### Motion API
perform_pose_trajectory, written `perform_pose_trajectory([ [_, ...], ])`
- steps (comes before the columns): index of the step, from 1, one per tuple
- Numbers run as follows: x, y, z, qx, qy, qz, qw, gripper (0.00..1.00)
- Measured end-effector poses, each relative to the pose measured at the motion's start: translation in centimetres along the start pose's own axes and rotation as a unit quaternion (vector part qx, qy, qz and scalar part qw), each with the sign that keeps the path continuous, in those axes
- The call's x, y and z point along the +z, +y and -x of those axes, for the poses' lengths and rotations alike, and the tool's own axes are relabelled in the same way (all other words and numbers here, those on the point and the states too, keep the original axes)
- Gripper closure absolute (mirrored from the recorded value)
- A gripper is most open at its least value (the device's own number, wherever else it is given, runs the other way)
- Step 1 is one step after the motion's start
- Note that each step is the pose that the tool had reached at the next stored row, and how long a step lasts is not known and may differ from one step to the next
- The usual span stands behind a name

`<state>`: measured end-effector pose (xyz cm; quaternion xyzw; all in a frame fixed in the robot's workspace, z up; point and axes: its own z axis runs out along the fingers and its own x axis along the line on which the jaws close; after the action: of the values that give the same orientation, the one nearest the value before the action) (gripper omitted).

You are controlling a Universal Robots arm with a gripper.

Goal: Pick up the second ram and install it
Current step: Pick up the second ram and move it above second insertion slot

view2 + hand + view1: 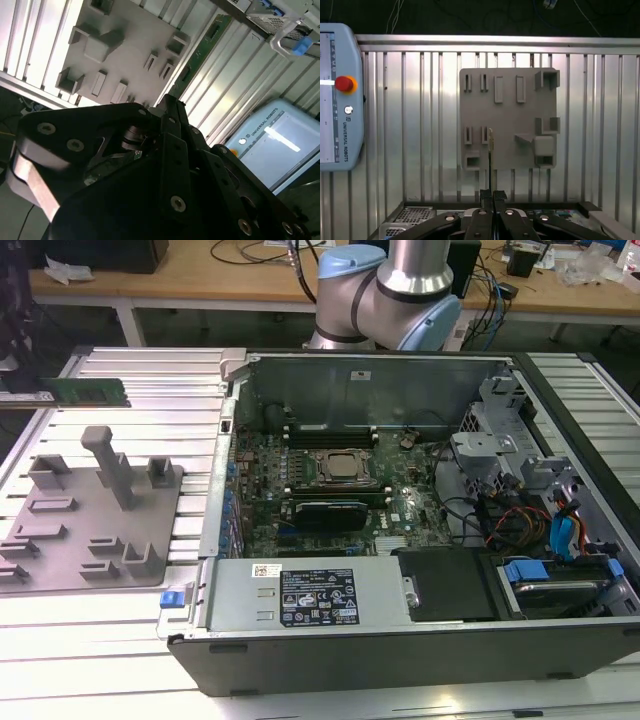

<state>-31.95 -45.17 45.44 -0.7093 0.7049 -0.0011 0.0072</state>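
— Shut or spread?

— Pressed together around the middle of the second ram (pixel 490 150), going by the first wrist view: gripper (pixel 492 196) pinching it flat, stick seen edge-on as a thin line reaching out over the grey tray (pixel 510 110).

— Why gripped by the middle?

— Probably to leave the long contact edge free for a slot. Hard to say which edge faces down, though.

— And placed where, from outside?

— In the exterior view, a green strip (pixel 92 390) held roughly level over the ribbed metal table (pixel 150 370), just past the tray on the exterior view's left, well apart from the open computer case (pixel 420 650).

— Clear of the tray's posts?

— Appears so; touching nothing but the fingers. Nowhere near the motherboard (pixel 260 465) yet, so picked up but not installed.
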Motion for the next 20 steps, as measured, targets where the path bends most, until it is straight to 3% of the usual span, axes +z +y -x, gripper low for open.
perform_pose_trajectory([
  [1, 0.01, -0.8, 0.0, 0.0, 0.0, 0.0, 1.0, 0.9],
  [6, 0.03, -2.67, -0.01, 0.0, 0.0, 0.0, 1.0, 0.9],
  [12, 0.07, -6.19, -0.04, 0.0, 0.0, 0.0, 1.0, 0.9],
  [16, 0.09, -7.78, -0.05, 0.0, 0.0, 0.0, 1.0, 0.9],
  [20, 0.11, -10.29, -0.06, 0.0, 0.0001, 0.0001, 1.0, 0.9],
])
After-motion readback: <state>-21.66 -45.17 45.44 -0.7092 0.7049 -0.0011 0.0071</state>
